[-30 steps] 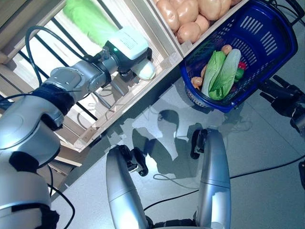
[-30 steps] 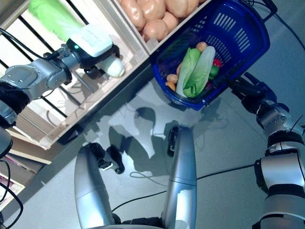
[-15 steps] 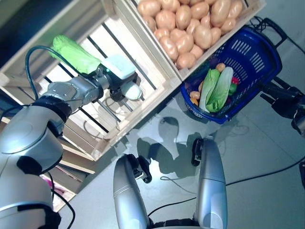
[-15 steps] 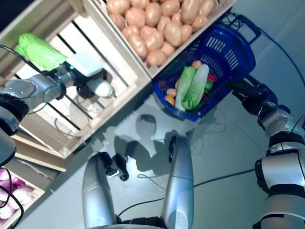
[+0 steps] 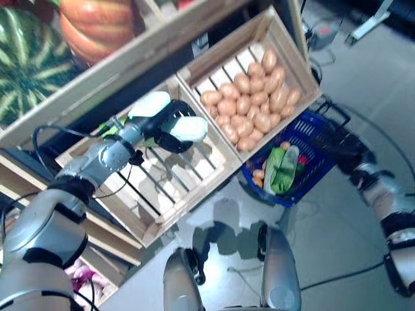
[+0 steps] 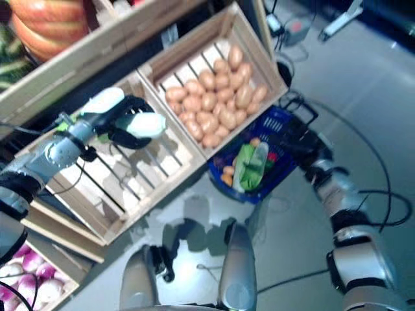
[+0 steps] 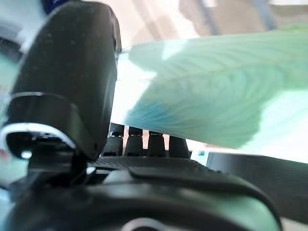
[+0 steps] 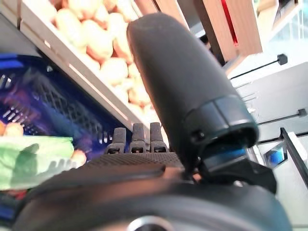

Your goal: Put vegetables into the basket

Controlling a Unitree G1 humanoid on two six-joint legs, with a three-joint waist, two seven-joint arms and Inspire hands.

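Left hand (image 5: 162, 120) is gripping a cabbage (image 5: 189, 128), mostly hidden, over the slatted crate (image 5: 188, 188); right hand (image 5: 342, 144) is open beside the blue basket (image 5: 310, 165).

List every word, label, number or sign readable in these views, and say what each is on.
None can be read: the wooden crates, the blue basket, the potatoes and the cabbage held in the left robot hand show no legible print.

The left hand (image 5: 170, 123) grips what seems a cabbage (image 5: 189, 129) over a slatted crate (image 5: 194, 188), near the blue basket (image 5: 310, 170).
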